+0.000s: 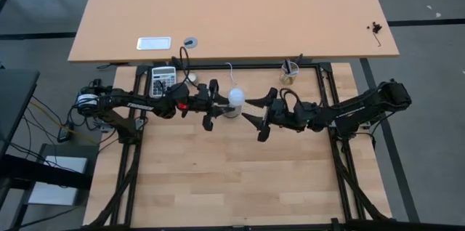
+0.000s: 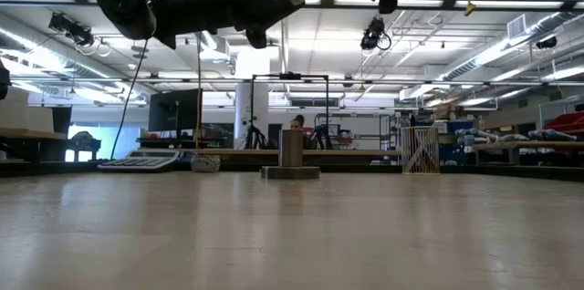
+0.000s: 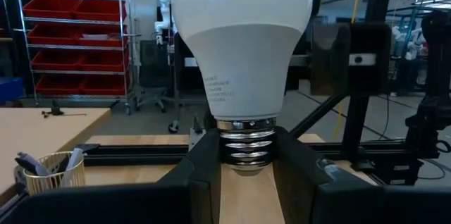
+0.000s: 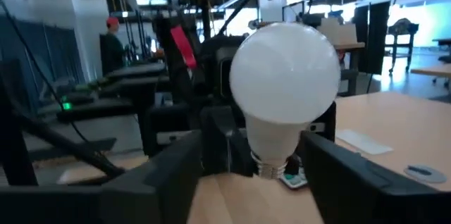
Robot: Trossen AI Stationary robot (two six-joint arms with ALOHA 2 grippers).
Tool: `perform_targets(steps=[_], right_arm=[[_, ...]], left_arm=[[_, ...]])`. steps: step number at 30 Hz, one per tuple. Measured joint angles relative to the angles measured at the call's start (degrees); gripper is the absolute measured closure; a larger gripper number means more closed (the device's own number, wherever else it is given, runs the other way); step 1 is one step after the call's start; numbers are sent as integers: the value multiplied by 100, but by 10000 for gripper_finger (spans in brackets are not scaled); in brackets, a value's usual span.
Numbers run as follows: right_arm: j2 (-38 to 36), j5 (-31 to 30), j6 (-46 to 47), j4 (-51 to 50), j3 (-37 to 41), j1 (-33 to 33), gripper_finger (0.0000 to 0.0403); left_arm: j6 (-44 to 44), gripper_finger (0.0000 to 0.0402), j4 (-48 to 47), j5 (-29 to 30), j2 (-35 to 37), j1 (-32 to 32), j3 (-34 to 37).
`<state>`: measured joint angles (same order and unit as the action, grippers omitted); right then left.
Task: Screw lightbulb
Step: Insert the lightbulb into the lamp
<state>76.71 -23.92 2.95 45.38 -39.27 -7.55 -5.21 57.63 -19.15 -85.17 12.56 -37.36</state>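
The white lightbulb (image 1: 236,97) hangs in the air over the middle of the table, globe up and grey screw end down. My left gripper (image 1: 221,104) reaches in from the left and is shut on it. My right gripper (image 1: 251,111) stands open just right of the bulb, its fingers (image 4: 169,171) pointing toward the globe (image 4: 285,76) and apart from it. The grey metal socket (image 2: 291,151) stands upright on its flat base on the table below, with a thin white cord (image 1: 230,71) running toward the far edge. My left gripper pinches the bulb's threaded screw end (image 3: 246,145) between its two fingers (image 3: 204,160), one on each side of the thread. The fingers come in about level from the table's left. The bulb stands upright in the hold, globe on top, lifted clear of the socket and table.
A calculator (image 1: 163,80) lies at the far left of the work table and a cup of pens (image 1: 289,73) at the far right. A black frame (image 1: 327,115) edges the table. On the desk beyond lie a flat white plate (image 1: 153,43) and a flat round cable-hole cover.
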Motion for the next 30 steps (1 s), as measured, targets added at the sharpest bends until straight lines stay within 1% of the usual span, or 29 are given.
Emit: perform_targets(steps=[3, 5, 9, 13, 19, 24, 27, 30], right_arm=[[0, 0, 193, 45, 0, 98, 108], [0, 0, 259, 45, 0, 150, 88], [0, 2, 275, 33, -29, 206, 66], [0, 294, 289, -50, -229, 212, 62], [18, 310, 197, -394, -464, 219, 66], [307, 444, 139, -389, -715, 238, 65], [489, 454, 54, -437, -852, 244, 67], [489, 452, -42, -439, -873, 248, 73]], left_arm=[[4, 310, 0, 30, 0, -48, 0], [7, 310, 0, 39, 0, -87, 0], [13, 310, -9, 149, 0, -173, 0], [21, 310, -9, 282, 0, -221, 0], [5, 310, -41, 427, 0, -336, -55], [5, 310, -135, 424, -89, -437, -323], [41, 310, -377, 417, -159, -455, -458], [46, 310, -606, 404, -157, -453, -457]])
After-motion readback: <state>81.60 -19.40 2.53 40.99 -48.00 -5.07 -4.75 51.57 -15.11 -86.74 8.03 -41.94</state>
